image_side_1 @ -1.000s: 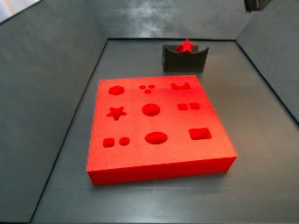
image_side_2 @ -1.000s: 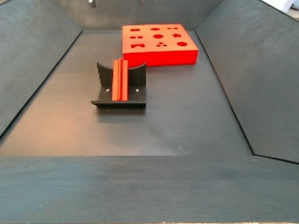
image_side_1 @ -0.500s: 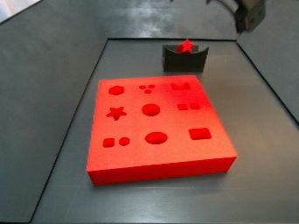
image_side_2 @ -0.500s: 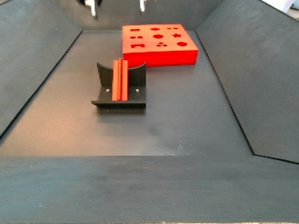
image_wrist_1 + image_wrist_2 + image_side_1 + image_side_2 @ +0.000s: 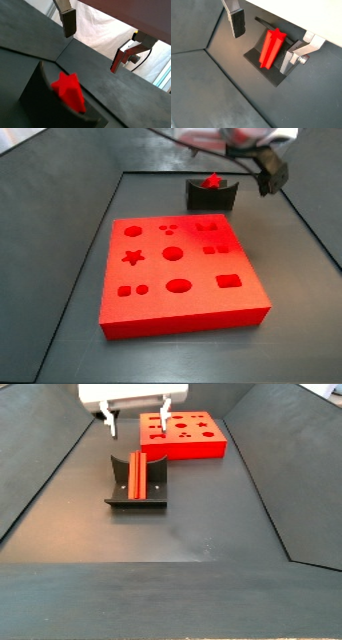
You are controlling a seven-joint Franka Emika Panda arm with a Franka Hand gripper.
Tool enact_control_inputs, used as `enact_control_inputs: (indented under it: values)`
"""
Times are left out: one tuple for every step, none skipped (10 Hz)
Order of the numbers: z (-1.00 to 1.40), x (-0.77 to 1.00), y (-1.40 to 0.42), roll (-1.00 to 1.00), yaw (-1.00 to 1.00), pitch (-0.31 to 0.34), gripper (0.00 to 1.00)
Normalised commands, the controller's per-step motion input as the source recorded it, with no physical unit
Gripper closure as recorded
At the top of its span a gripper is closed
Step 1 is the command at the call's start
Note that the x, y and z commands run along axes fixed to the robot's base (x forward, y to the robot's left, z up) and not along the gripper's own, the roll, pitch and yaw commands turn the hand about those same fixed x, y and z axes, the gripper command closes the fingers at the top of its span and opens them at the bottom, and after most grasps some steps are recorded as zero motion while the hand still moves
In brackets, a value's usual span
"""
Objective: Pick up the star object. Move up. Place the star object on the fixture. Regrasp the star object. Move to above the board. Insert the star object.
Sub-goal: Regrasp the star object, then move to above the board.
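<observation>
The star object (image 5: 138, 475), a slim red peg, lies in the notch of the dark fixture (image 5: 135, 500). Its star-shaped end (image 5: 213, 179) sticks up over the fixture (image 5: 210, 198) in a side view. My gripper (image 5: 136, 424) hangs open above the peg, touching nothing. In both wrist views the star object (image 5: 271, 47) (image 5: 69, 92) lies below the open gripper (image 5: 263, 42) (image 5: 93, 42), with one finger (image 5: 237, 22) on each side. The red board (image 5: 181, 278) (image 5: 183, 434) with its shaped holes lies flat beyond the fixture.
Dark sloping walls (image 5: 47, 474) (image 5: 60, 188) close in the floor on both sides. One dark finger (image 5: 269, 173) shows near the right-hand wall in a side view. White cloth (image 5: 100, 30) shows behind the bin.
My gripper has come down from the top edge into view and now hangs over the fixture. The peg, fixture and board have not moved.
</observation>
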Motion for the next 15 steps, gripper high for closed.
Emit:
enact_control_inputs:
  values:
    - [-1.0,0.1,0.04,0.07,0.05,-0.082,0.0]
    - [-1.0,0.1,0.04,0.07,0.03,-0.081,0.0]
    - [-0.93,0.1,0.03,0.07,0.01,-0.078,0.0]
    - [-0.77,0.09,0.02,0.07,0.0,-0.069,0.0]
    - [-0.58,0.08,0.01,0.07,-0.01,-0.057,0.0]
    - [-0.43,0.07,0.01,0.07,-0.02,-0.044,0.0]
    - [-0.29,0.07,0.01,0.07,-0.02,-0.033,0.0]
    - [0.0,0.0,0.0,0.0,0.0,0.0,1.0]
    - [1.0,-0.02,0.29,0.18,0.43,-0.025,1.0]
    - [1.0,-0.01,0.29,0.15,0.41,-0.044,1.0]
    - [1.0,-0.01,0.27,0.09,0.33,-0.121,1.0]
    - [1.0,-0.01,0.26,0.08,0.28,-0.157,1.0]
    - [1.0,-0.02,0.25,0.04,0.19,-0.21,1.0]
    - [1.0,-0.02,0.25,0.03,0.14,-0.23,1.0]
    - [1.0,-0.03,0.23,0.01,0.03,-0.249,1.0]
